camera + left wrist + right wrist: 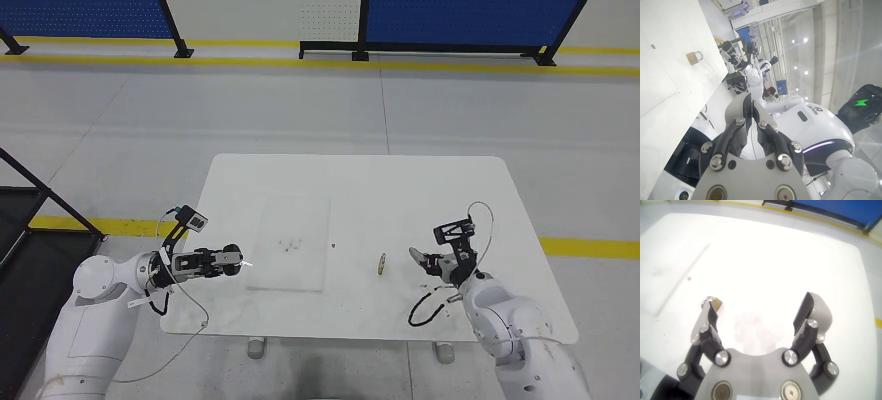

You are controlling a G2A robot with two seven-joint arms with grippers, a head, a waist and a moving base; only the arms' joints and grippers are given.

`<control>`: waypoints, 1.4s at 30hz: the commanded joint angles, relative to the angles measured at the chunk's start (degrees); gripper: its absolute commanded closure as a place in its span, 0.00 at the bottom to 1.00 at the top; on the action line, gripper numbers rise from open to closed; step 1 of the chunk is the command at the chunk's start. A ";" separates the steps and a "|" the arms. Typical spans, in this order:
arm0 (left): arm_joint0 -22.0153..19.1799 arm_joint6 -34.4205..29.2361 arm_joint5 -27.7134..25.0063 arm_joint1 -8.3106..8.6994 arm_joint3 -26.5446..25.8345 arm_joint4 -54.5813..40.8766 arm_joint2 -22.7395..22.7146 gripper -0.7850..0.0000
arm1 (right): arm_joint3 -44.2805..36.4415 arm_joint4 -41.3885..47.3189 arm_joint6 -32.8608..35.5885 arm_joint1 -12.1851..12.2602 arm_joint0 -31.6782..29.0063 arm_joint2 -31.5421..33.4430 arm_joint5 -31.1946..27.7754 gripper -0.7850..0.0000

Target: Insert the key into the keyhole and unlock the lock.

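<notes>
A small brass padlock with a silver shackle lies on the white table, right of centre. My right gripper sits just to its right, open and holding nothing. In the right wrist view the padlock lies beside and partly behind one fingertip of that open gripper. My left gripper hovers over the table's left front part, shut on the key, a thin silver sliver between its pads. From the left gripper the padlock lies far off.
A thin white mat lies flat on the table between the two arms. A tiny dark speck sits just right of it. Blue partition panels stand on the floor beyond the table's far edge.
</notes>
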 commanded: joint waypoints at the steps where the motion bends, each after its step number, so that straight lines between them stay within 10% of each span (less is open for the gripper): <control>1: 0.00 0.00 0.00 0.00 0.00 0.00 0.00 1.00 | -0.02 -0.10 4.19 -0.17 2.38 -1.47 0.38 0.00; 15: 0.00 0.00 0.00 0.00 0.00 0.00 0.00 1.00 | 5.26 4.17 28.41 -2.78 17.06 -13.46 12.54 0.00; 33: 0.00 0.00 0.00 0.00 0.00 0.00 0.00 1.00 | 8.78 5.36 27.74 -3.83 19.54 -16.73 15.12 0.00; 42: 0.00 0.00 0.00 0.00 0.00 0.00 0.00 1.00 | 13.56 7.08 41.55 -5.71 28.12 -22.24 19.82 0.00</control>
